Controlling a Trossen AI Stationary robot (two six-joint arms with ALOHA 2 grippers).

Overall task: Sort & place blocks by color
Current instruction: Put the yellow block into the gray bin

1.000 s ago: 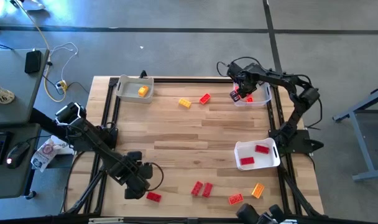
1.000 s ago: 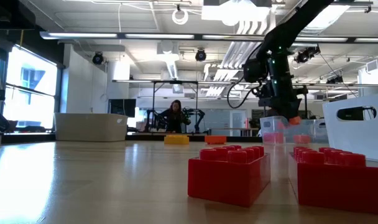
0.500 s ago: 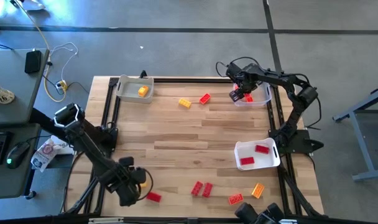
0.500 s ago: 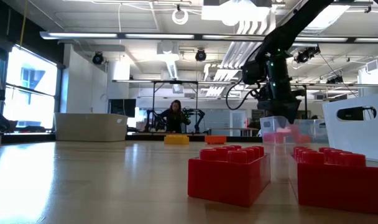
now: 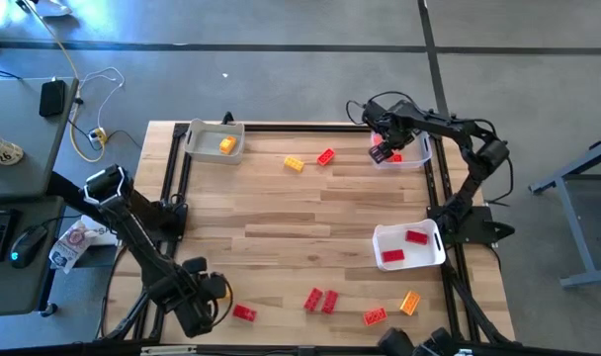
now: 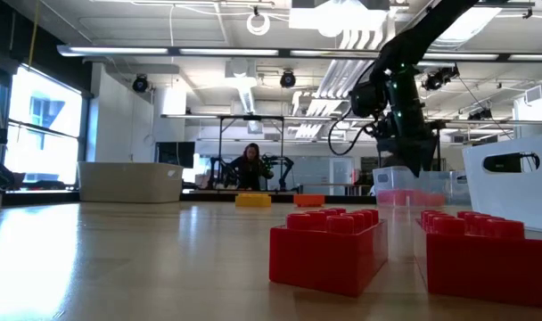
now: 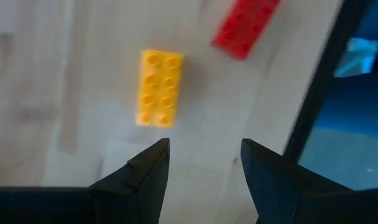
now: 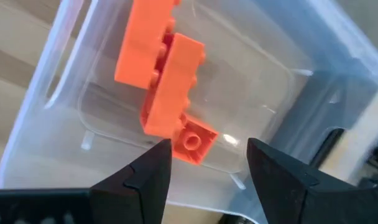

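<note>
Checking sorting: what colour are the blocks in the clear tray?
Orange-red blocks, clearest in right wrist view.

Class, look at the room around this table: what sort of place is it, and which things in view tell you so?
Probably a robotics lab or workshop. Behind the wooden table the low view shows an open hall with ceiling lights, other benches and a person seated far back. Beside the table, a desk holds a mouse and cables.

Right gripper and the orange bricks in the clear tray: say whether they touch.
Apart. The right wrist view shows the right gripper open above the orange bricks lying in the clear tray, nothing between its fingertips.

Red, orange and yellow blocks point(image 5: 321, 301) scattered on table, some in trays
</note>
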